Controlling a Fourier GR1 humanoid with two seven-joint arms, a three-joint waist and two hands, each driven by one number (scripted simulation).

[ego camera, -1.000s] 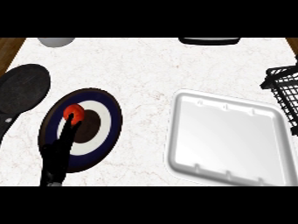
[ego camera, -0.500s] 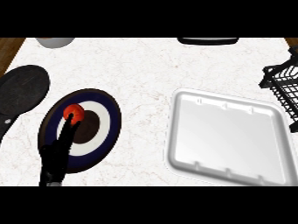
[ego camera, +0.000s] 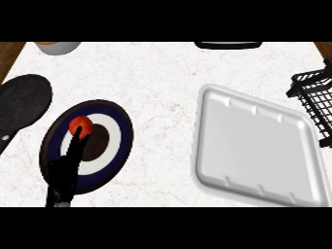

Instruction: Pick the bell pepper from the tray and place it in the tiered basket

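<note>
**Q:** Where is the bell pepper, and what is the hand doing?

**A:** The red bell pepper [ego camera: 82, 124] lies on a round plate [ego camera: 120, 146] with dark blue and white rings, at the left of the counter [ego camera: 161, 82]. It is not on the white tray [ego camera: 258, 146], which sits well apart to the right. The left hand [ego camera: 64, 171] comes up from the lower edge over the plate. Its fingers [ego camera: 75, 143] are stretched straight and held close together, with the tips against the pepper's near side and not curled round it. The right hand is out of sight.

**Q:** And the tiered basket?

**A:** The tiered basket [ego camera: 325, 104] is black wire, at the far right edge beyond the tray and partly cut off by the frame.

**Q:** What could go wrong from here?

**A:** There are a few risks, as I judge it. The pepper is round and smooth, so straight fingers pushing at one side could roll it up the plate and over the rim rather than catch it. It would then roll towards the frying pan [ego camera: 17, 102] just beside the plate. If the fingers close too low, they may scrape or tip the plate. The carry is also a long one — across the whole tray from the far left — so the left arm may run short of reach before the basket. A pepper held only at the fingertips could slip out on the way. Because the basket is half out of view, the hand could also catch on its wire rim.
</note>
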